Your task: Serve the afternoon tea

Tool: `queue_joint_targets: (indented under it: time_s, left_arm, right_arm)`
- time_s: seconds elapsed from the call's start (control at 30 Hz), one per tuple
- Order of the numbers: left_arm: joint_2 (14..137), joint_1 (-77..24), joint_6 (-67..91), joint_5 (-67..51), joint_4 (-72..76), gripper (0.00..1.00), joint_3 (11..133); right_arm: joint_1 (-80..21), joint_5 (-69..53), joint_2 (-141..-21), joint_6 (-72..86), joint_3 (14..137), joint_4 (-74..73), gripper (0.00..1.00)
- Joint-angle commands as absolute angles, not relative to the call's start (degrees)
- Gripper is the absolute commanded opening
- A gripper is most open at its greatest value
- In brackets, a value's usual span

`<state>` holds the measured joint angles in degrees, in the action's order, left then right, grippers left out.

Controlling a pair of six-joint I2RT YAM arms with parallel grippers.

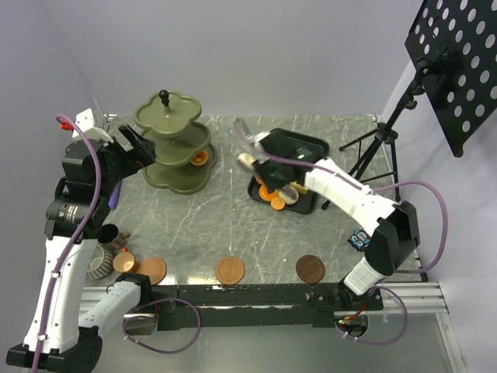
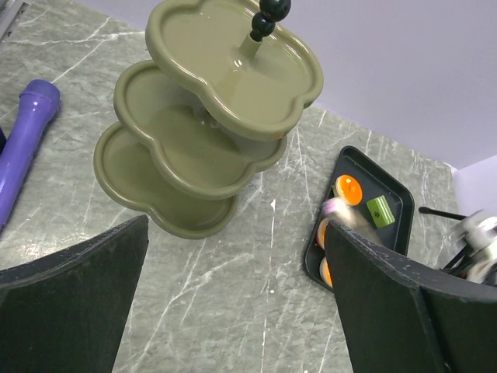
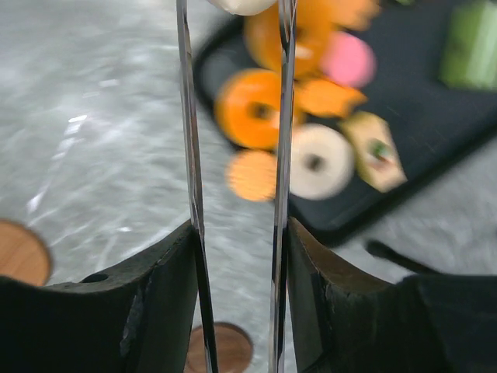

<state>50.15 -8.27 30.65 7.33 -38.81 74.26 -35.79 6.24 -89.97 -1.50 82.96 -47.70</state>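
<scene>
The olive-green three-tier stand (image 1: 172,144) stands at the back left, with an orange pastry (image 1: 199,160) on its middle tier. My left gripper (image 1: 140,148) hovers beside the stand (image 2: 210,116), open and empty (image 2: 233,295). My right gripper (image 1: 268,148) is shut on the metal tongs (image 3: 190,155), above the black tray (image 1: 299,148). The tongs pinch a pale pastry (image 3: 241,5) at their tip. Orange (image 3: 252,109), pink (image 3: 348,61), white (image 3: 320,161) and green (image 3: 472,47) pastries lie on the tray. Three cups, striped grey (image 1: 99,263), copper (image 1: 123,262) and dark (image 1: 110,235), sit front left.
Three brown saucers (image 1: 151,270) (image 1: 230,270) (image 1: 310,269) lie along the front edge. An orange cookie (image 3: 255,176) lies by the tray's near edge. A purple object (image 2: 27,140) lies left of the stand. A perforated music stand (image 1: 458,62) on a tripod (image 1: 373,144) stands at the back right.
</scene>
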Motion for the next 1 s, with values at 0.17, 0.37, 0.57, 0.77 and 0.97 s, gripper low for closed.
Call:
queue_joint_targets:
  time_s: [0.17, 0.37, 0.57, 0.77, 0.97]
  left_arm:
    - [49.83, -8.09, 29.88, 7.65, -36.91, 1.00, 76.03]
    - [49.40, -8.09, 29.53, 8.00, -37.09, 1.00, 76.03]
    - [49.04, -8.09, 29.18, 8.26, -37.09, 1.00, 75.85]
    - [48.78, -8.09, 28.92, 8.44, -37.09, 1.00, 75.85]
    - [48.60, -8.09, 28.56, 8.79, -37.27, 1.00, 76.20]
  right_arm:
    - [-48.77, 7.03, -100.27, -5.36, 91.48, -40.96, 0.41]
    - [-52.47, 10.10, -108.27, -9.57, 98.86, -38.50, 0.41]
    - [-52.91, 12.30, -114.69, -12.04, 105.90, -37.09, 0.42]
    - [-53.17, 12.30, -120.84, -14.50, 112.49, -39.10, 0.45]
    - [-53.44, 12.22, -123.31, -15.38, 114.61, -39.82, 0.52]
